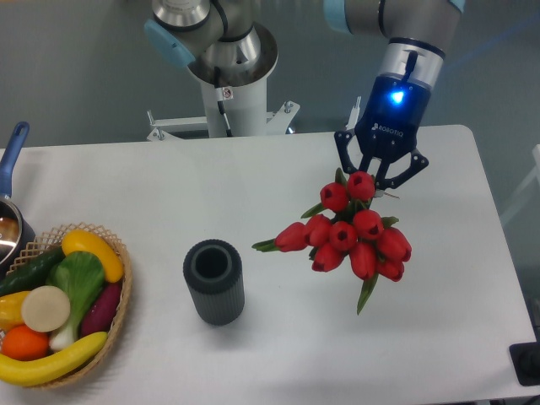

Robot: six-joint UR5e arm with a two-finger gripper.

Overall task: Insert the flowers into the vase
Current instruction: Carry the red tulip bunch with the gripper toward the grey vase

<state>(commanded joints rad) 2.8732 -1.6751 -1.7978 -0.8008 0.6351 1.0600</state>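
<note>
The flowers (354, 234), a bunch of red tulip buds with green leaves, are held in the air above the right middle of the white table (253, 177). My gripper (379, 184) comes down from above at the bunch's far end, and its fingers hold the stem end; the stems themselves are hidden behind the buds. The buds point toward the table's front. The vase (213, 281), dark grey and ribbed, stands upright with its round mouth open, well to the left of the flowers and nearer the front edge.
A wicker basket (118, 291) with fruit and vegetables sits at the front left. A blue-handled metal pot (10, 215) is at the left edge behind it. The robot base (226, 93) stands at the back centre. A black object (527, 363) is beyond the front right corner.
</note>
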